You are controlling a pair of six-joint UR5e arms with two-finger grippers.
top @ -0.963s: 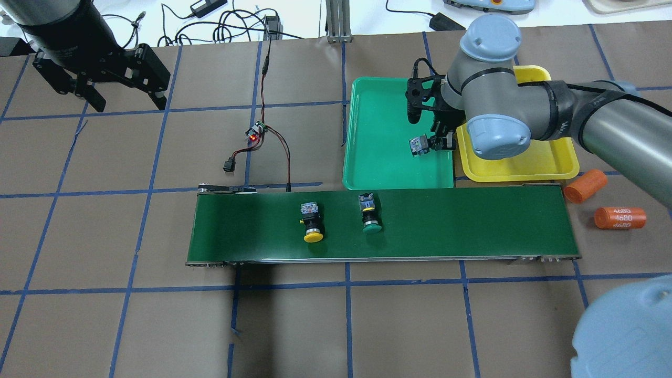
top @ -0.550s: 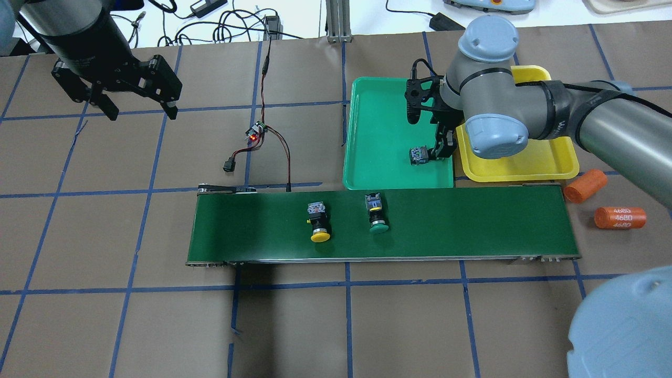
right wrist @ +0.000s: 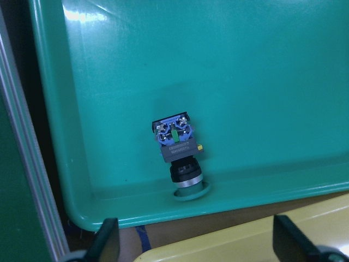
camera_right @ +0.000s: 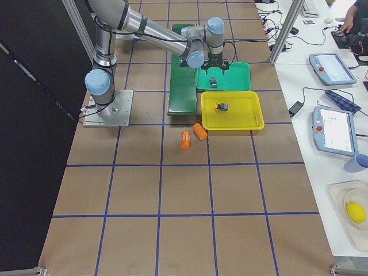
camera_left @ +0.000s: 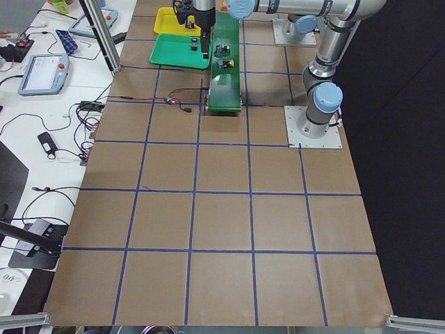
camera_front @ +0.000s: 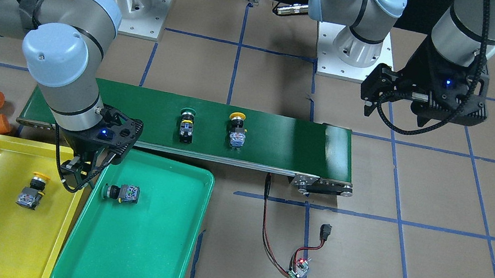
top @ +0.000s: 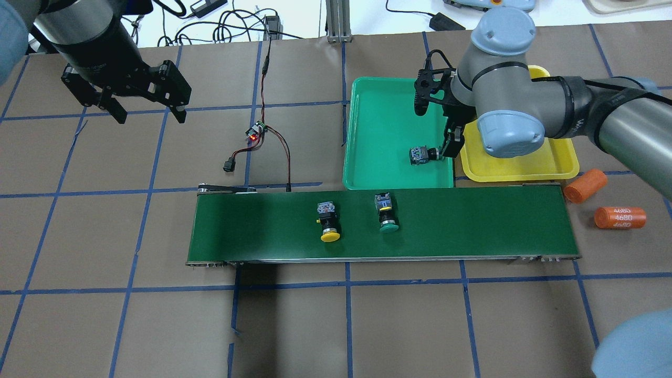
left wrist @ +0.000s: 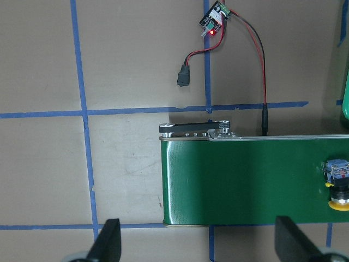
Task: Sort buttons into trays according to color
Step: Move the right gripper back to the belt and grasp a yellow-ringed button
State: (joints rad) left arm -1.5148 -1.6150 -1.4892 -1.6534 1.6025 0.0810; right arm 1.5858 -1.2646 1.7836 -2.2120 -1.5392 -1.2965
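Note:
A green button [top: 422,155] lies on its side in the green tray [top: 378,105], near the wall next to the yellow tray [top: 525,168]. My right gripper [top: 451,142] hangs open just above and beside that button, holding nothing; the right wrist view shows the button [right wrist: 177,150] free on the tray floor. A yellow button [camera_front: 31,192] lies in the yellow tray. On the belt lie a yellow button [top: 328,223] and a green button [top: 387,214]. My left gripper [top: 150,116] is open and empty, high over the table's far left.
The dark-green conveyor belt [top: 472,226] runs along the near side of both trays. Two orange cylinders [top: 585,186] [top: 619,218] lie off its right end. A small circuit board [top: 256,132] with red and black wires sits left of the green tray.
My right gripper set the green button down in the green tray, let go and drew back to the right. Both belt buttons drifted right. My left arm moved right and slightly nearer.

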